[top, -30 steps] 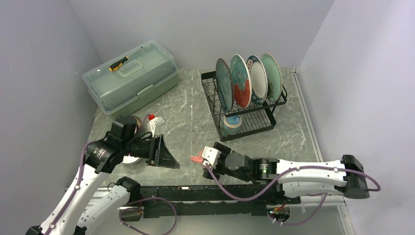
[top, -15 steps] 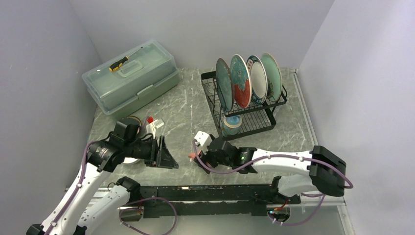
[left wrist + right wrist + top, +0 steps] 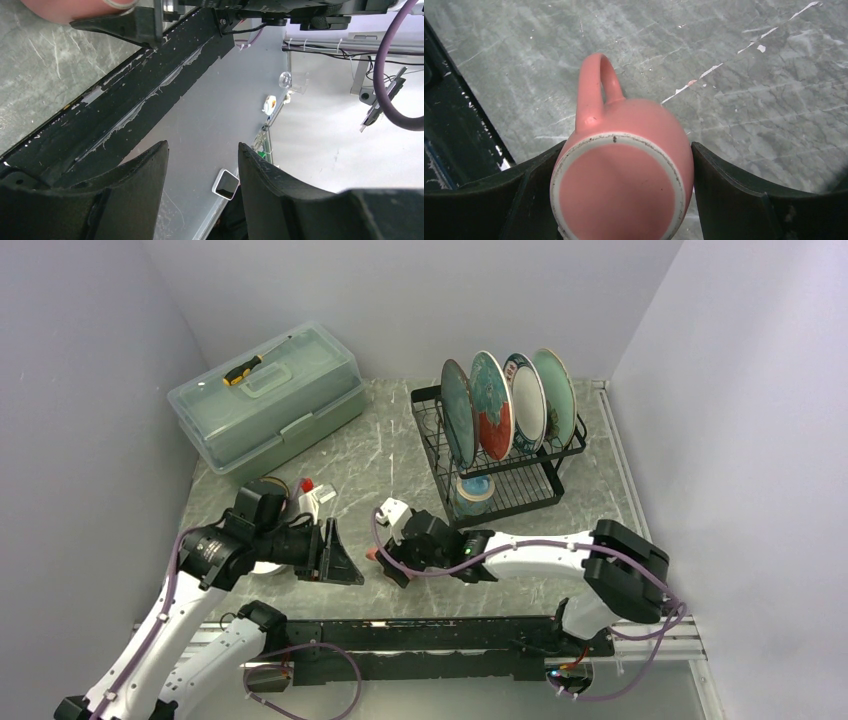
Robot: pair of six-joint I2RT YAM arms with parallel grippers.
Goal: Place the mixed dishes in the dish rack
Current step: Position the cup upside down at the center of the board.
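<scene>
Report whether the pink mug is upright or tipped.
Tipped. In the right wrist view the pink mug turns its flat base to the camera, mouth hidden, gripped by the right claw.

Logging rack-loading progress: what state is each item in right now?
Pink mug, gripped, not yet racked.
Right gripper, closed on that mug.
Left gripper, open, empty.
Four plates, upright in the dish rack.
Blue mug, on the rack's lower tier.
Green box, lid shut.
Screwdriver, lying on the box lid.
</scene>
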